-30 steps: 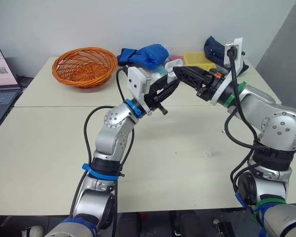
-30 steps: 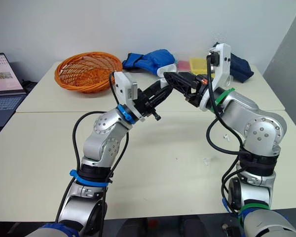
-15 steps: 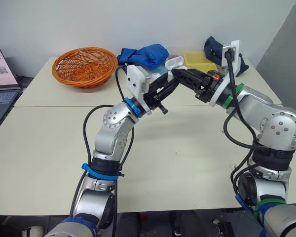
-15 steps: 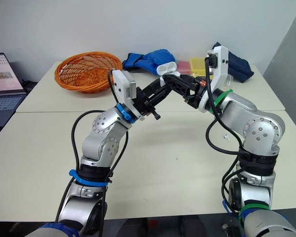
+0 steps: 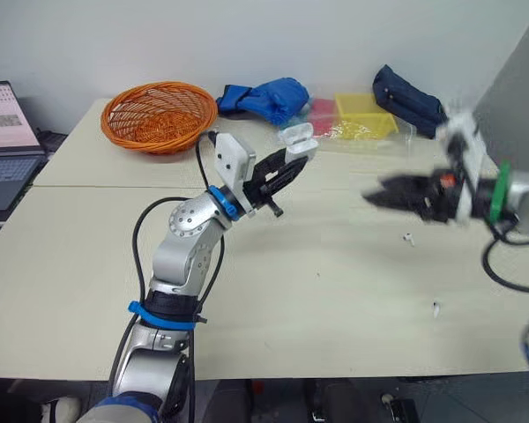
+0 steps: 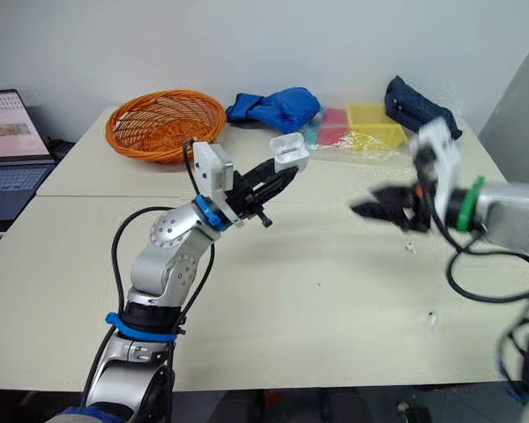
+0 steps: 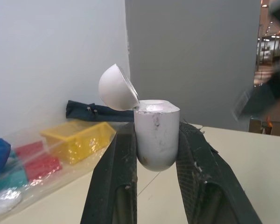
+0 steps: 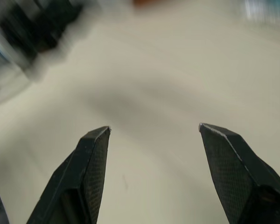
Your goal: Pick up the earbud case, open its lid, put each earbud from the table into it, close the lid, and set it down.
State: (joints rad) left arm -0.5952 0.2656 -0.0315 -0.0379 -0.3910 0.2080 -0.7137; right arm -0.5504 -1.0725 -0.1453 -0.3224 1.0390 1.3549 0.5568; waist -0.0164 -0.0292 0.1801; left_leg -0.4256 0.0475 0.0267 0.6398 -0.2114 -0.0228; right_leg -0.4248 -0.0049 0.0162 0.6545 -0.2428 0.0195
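My left tool (image 7: 156,127) pinches the earbud case (image 7: 156,144) between its two black fingers, held up above the desk (image 5: 335,335). The case is smooth white plastic, a rounded capsule with faint scuffs, and its domed lid (image 7: 117,87) is swung open. My right tool (image 8: 154,126) hangs over the desk with its textured fingers spread wide, holding nothing. I count two small white earbuds on the matte beige top: the first earbud (image 5: 409,238) below the right tool, the second earbud (image 5: 435,307) nearer the front edge. One woven orange basket (image 5: 159,115) sits at the back.
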